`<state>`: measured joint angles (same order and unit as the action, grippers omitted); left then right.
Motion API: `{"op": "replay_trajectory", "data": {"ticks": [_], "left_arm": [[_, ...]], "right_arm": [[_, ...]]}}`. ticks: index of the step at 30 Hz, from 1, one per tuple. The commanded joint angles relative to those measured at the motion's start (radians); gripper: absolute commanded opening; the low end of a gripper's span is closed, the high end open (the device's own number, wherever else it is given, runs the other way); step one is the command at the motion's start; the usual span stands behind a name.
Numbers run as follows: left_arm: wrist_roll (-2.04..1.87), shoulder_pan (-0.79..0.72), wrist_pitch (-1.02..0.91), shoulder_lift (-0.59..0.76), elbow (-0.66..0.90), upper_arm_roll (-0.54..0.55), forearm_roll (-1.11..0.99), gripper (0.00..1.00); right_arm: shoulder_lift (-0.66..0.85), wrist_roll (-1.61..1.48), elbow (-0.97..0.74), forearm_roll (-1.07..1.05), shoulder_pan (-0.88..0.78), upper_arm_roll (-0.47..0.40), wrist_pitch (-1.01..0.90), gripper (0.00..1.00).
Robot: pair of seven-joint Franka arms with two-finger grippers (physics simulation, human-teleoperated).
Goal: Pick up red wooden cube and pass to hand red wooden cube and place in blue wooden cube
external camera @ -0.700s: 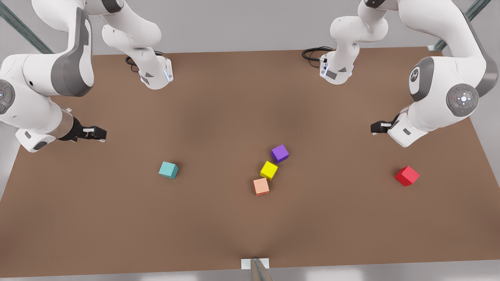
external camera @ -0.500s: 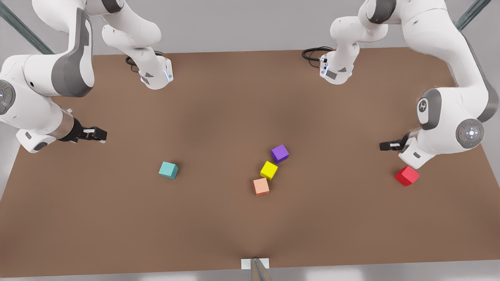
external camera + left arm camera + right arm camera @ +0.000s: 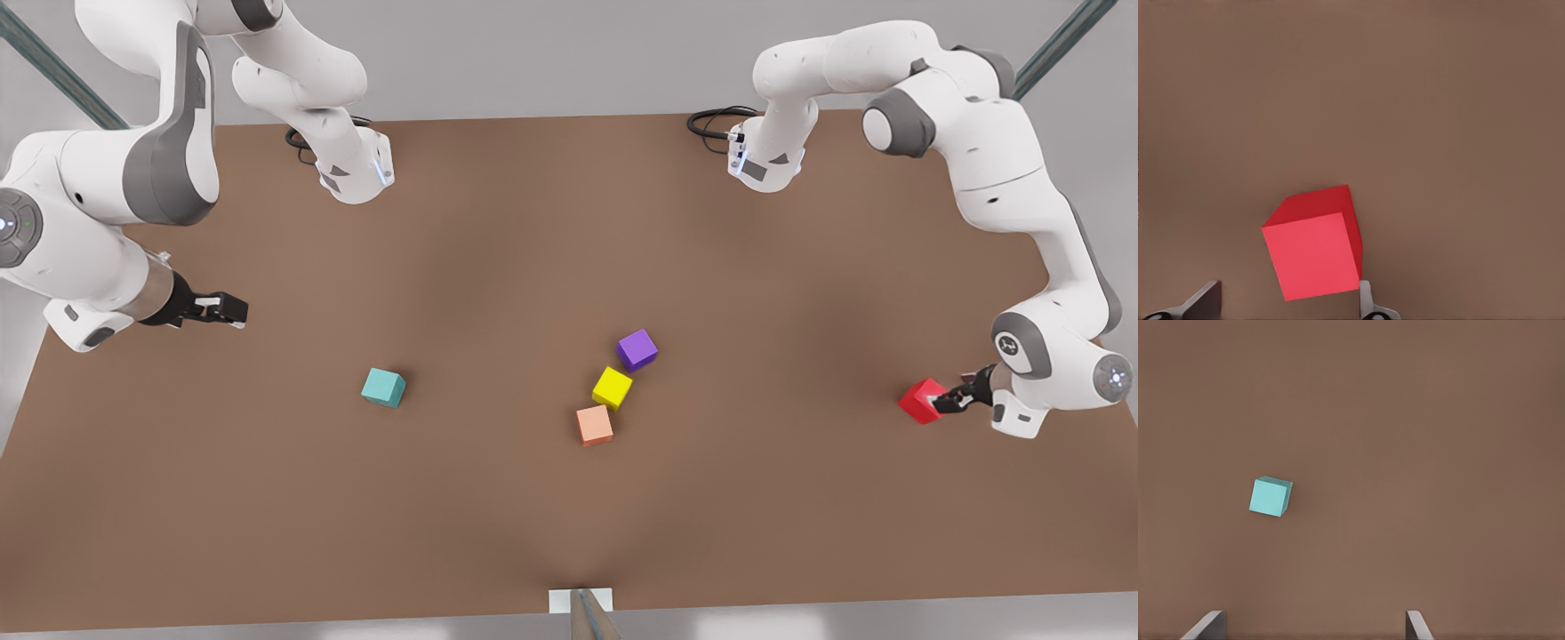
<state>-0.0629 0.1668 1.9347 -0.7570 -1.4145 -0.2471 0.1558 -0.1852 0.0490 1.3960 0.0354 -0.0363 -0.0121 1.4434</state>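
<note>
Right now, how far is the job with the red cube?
Nothing looks finished yet. The red wooden cube sits on the table, and the left gripper is at it with fingers open on either side, not closed. The right gripper waits, open, some way from the blue wooden cube. Grasp, handover and placing remain.

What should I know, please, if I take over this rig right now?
Left gripper: open, down at the small bright red wooden cube, fingers either side, not closed.
Right gripper: open, waiting above the table at the front view's left.
Small teal wooden cube: alone on the table, left of the middle cubes.
Done: approach only.
Left: grasp, lift, hand-over, place at the teal cube.
</note>
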Motion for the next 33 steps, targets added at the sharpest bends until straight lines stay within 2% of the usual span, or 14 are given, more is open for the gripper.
{"op": "replay_trajectory", "data": {"ticks": [1,12,33], "left_arm": [[-0.181,0.002,0.087,-0.002,0.000,0.000,0.004,1.00],[-0.229,-0.004,0.090,-0.004,-0.020,0.003,0.007,1.00],[-0.314,0.004,0.156,-0.114,-0.020,0.009,0.074,1.00]], "right_arm": [[0.001,0.002,0.001,-0.002,0.001,0.000,0.002,1.00],[-0.007,-0.004,0.005,-0.003,0.001,0.000,0.002,1.00],[-0.011,-0.004,0.008,-0.002,-0.001,0.000,0.002,1.00]]}}
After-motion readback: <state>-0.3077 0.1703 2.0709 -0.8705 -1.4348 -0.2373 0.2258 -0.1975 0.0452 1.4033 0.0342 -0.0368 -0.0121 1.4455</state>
